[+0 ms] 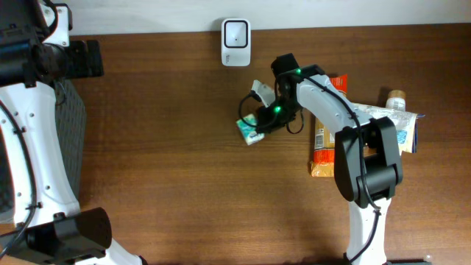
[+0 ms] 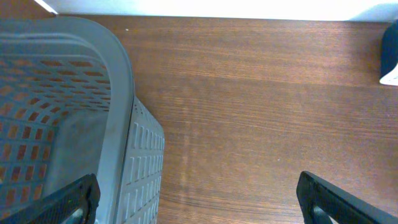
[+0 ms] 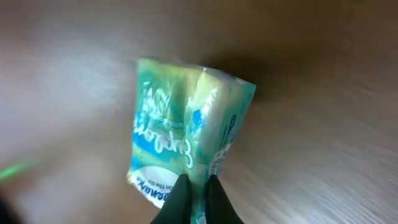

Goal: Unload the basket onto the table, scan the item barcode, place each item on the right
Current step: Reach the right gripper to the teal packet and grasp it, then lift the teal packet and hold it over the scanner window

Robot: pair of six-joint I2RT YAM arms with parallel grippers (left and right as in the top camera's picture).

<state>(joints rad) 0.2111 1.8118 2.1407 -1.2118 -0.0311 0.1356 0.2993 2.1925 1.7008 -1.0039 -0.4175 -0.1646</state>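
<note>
At nine o'clock the left gripper (image 2: 199, 208) hangs with jaws spread wide beside a grey basket (image 2: 118, 81). The white scanner (image 1: 235, 33) sits at twelve. Near the table's centre, the right gripper (image 3: 196, 199) pinches a crinkled green-and-blue tissue pack (image 3: 186, 143); the pack's white script is blurred and unreadable.

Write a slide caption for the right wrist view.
Right jaws pinch the green packet by its lower edge, blurred wooden table behind.

Overhead looks down; wrist cameras close (table (image 1: 184, 184) shared)
</note>
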